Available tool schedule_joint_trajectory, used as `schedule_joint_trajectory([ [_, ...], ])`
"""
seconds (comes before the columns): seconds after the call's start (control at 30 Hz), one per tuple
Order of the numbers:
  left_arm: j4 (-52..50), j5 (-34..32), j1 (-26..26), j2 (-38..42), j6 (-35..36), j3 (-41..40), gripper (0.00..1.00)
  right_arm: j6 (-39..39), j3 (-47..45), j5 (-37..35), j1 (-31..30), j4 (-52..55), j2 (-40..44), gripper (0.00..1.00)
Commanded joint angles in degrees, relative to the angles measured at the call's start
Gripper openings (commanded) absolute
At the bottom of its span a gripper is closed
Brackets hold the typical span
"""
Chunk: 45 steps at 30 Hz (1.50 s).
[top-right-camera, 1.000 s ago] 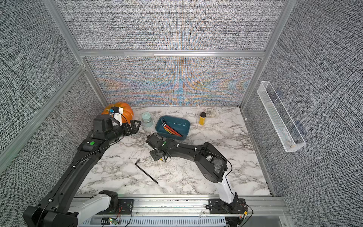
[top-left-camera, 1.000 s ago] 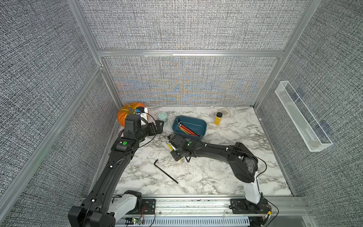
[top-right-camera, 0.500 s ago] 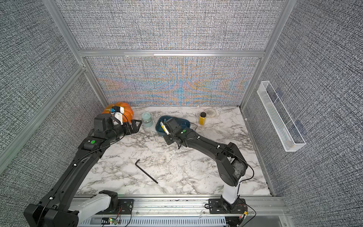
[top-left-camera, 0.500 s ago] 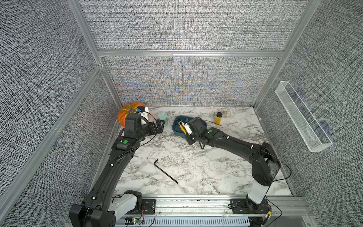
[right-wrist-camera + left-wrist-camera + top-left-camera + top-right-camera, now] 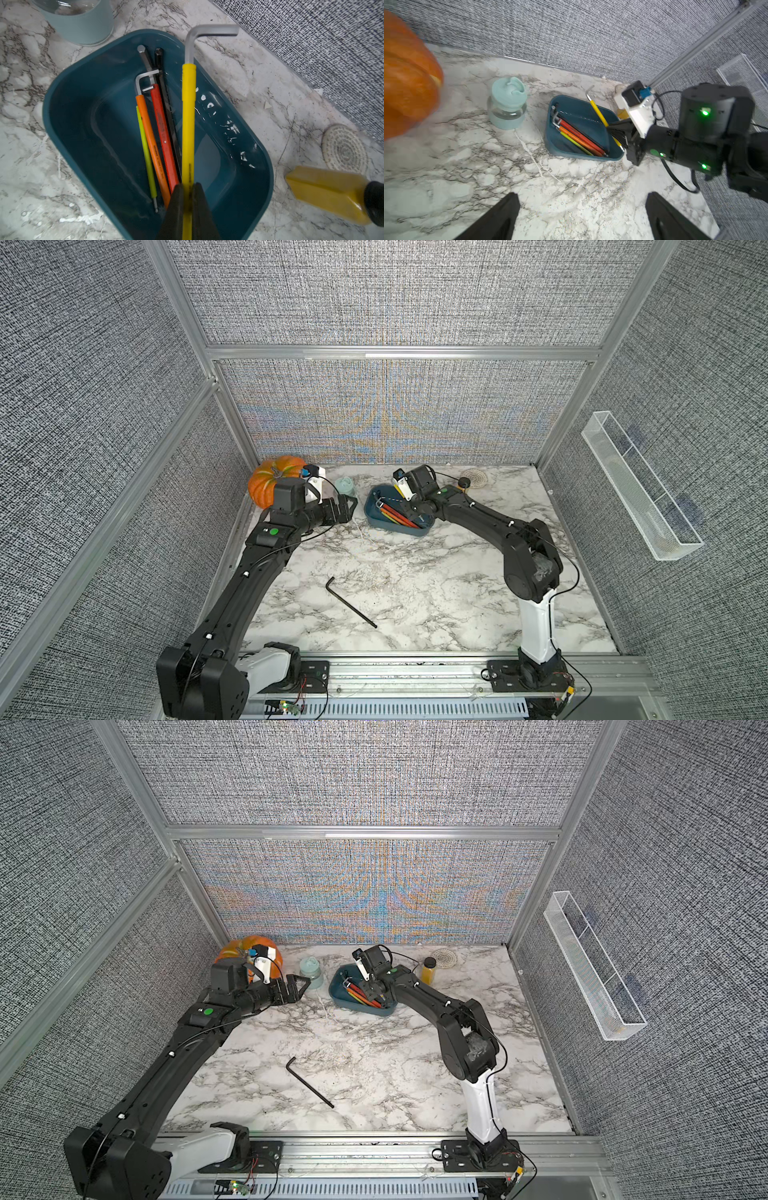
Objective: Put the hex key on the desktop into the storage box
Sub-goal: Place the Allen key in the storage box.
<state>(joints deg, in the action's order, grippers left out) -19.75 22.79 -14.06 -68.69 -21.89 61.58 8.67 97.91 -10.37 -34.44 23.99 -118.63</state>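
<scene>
2 arms, 2 grippers. Left to right: 1 pumpkin (image 5: pixel 266 485); left gripper (image 5: pixel 354 509) just beside it, jaws spread wide, nothing between them; 1 lidded cup (image 5: pixel 311 971); 1 box (image 5: pixel 581 124); 1 bottle (image 5: pixel 429 971); 1 coaster (image 5: pixel 446 957); 1 clear tray (image 5: pixel 640 497) on the right wall. Keys: 1 loose key (image 5: pixel 349 601), black, flat on the desktop (image 5: pixel 415 572) front-centre, well apart from the box. 4 boxed keys (image 5: pixel 160 135) that I can count (lime, orange, red, black; a bare silver end may be a fifth). 1 yellow key (image 5: pixel 188 116) pinched by its sleeve in the right gripper (image 5: pixel 188 185), over the box, bent end past the far rim. Only the top views show the loose key. Only the right wrist view shows the pinch close up. The left wrist view shows the yellow key slanted, low tip inside the box. A second ago the right gripper was over the desktop in front of the box; the loose key hasn't moved, the left arm only a little.
</scene>
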Motion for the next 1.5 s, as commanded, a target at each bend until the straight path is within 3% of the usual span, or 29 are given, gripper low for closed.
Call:
schedule_joint_trajectory([
  [0.0, 2.35, 6.09, 0.09, -1.12, 1.93, 0.73, 1.00, 3.63, 1.98, 0.47, 0.34, -0.12, -1.77, 0.00],
  [0.3, 3.31, 10.52, 0.09, -7.78, 1.47, 2.20, 1.00, 3.66, 2.81, 5.51, 0.34, -1.21, -5.33, 0.00],
  [0.7, 3.58, 9.12, -0.10, -13.61, 0.58, 3.52, 1.00, 3.24, 3.85, 7.65, 0.33, -1.30, -8.95, 0.00],
  [1.1, 4.19, 9.29, -0.44, -14.21, 0.45, 3.83, 1.00, 1.70, 4.40, 8.79, 0.27, -1.75, -10.55, 0.00],
  [1.2, 4.14, 9.18, -0.49, -14.19, 0.33, 3.81, 1.00, 1.45, 4.57, 8.96, 0.25, -1.66, -10.51, 0.13],
  [1.4, 4.19, 8.82, -0.70, -13.76, -0.15, 3.56, 1.00, 1.18, 3.42, 10.01, 0.26, -2.59, -9.75, 0.50],
  [1.47, 4.15, 8.66, -0.83, -13.50, -0.13, 3.55, 1.00, 0.93, 2.76, 10.21, 0.25, -3.43, -9.06, 0.57],
])
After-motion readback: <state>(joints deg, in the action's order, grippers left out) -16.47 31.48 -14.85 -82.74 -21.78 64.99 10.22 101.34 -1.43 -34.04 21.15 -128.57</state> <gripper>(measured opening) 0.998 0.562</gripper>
